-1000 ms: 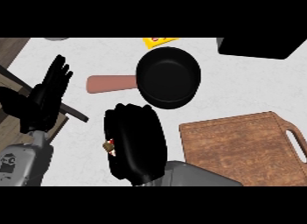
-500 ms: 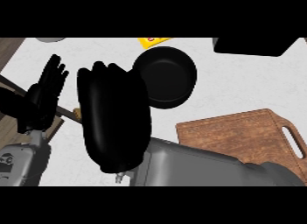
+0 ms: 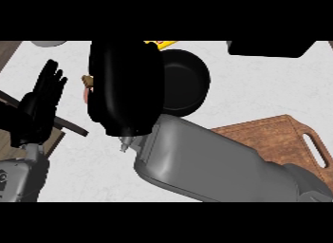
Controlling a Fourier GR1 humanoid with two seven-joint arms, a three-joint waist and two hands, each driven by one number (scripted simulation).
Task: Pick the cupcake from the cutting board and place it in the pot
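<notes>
My right hand (image 3: 123, 90) hangs high over the counter, close to the camera, with its fingers curled. A small brown bit of the cupcake (image 3: 87, 80) peeks out at the hand's left edge; the rest of it is hidden. The black pot (image 3: 186, 80) lies just right of the hand, its left side covered, and a sliver of its reddish handle (image 3: 87, 96) shows under the cupcake. The wooden cutting board (image 3: 295, 135) with a handle slot lies at the lower right, partly behind my grey right forearm. At the left, my left hand (image 3: 39, 102) rests open with its fingers up.
A yellow item (image 3: 160, 44) lies behind the pot. A dark box (image 3: 270, 48) stands at the back right and a pale round object (image 3: 50, 43) at the back left. The counter's left edge runs diagonally beside dark wood (image 3: 1, 52).
My right hand has moved farther up and a little left with the cupcake, from in front of the pot to overlapping its left side. The left hand has stayed in place.
</notes>
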